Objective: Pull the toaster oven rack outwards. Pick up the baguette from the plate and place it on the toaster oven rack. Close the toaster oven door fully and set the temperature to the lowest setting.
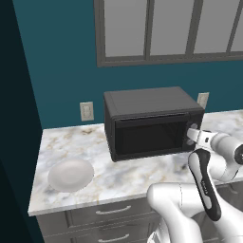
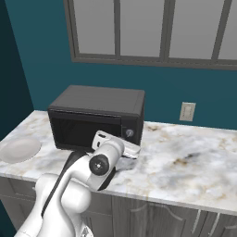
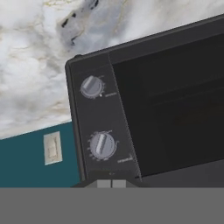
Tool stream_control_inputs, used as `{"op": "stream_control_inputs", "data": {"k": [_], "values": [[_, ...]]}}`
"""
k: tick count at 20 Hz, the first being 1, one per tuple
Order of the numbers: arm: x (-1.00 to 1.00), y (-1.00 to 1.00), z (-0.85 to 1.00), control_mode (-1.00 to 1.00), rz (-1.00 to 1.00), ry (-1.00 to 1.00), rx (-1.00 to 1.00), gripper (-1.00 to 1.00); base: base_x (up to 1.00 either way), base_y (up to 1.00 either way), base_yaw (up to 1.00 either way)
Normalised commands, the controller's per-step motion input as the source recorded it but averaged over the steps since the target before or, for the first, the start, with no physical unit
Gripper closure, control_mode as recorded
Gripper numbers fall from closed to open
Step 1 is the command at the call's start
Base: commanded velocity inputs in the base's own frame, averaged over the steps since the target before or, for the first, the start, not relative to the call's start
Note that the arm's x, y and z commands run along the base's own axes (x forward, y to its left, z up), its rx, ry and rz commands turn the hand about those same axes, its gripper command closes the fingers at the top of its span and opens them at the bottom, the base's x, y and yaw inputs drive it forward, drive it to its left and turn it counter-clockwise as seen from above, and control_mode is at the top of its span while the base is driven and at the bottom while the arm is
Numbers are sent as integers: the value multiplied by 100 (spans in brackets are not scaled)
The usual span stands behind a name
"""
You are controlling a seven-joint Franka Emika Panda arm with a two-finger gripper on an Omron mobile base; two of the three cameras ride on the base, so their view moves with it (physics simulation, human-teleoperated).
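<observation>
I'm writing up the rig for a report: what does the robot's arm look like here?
The arm is glossy white with rounded, tubular links and dark grey to black bands and caps at the joints. A round dark disc with a small light centre marks one joint in the right base view. No loose cables can be made out.

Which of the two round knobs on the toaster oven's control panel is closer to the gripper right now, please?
In the hand view, the knob next to the gripper fingertips is nearest. The other knob sits farther along the toaster oven panel, near the corner by the marble counter.
</observation>
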Motion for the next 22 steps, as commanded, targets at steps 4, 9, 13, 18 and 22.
{"op": "stream_control_inputs", "data": {"k": [4, 9, 13, 18, 22], "values": [[10, 4, -19, -100, 0, 0, 0, 100, 0, 0, 0], [9, 11, -17, -100, 0, -2, -2, -100, 0, 0, 0], [2, 8, -13, -100, 0, -4, -1, -100, 0, 0, 0], [1, 4, -15, -100, 0, -5, 0, -100, 0, 0, 0], [5, 2, -18, -100, 0, -5, 0, -100, 0, 0, 0]]}}
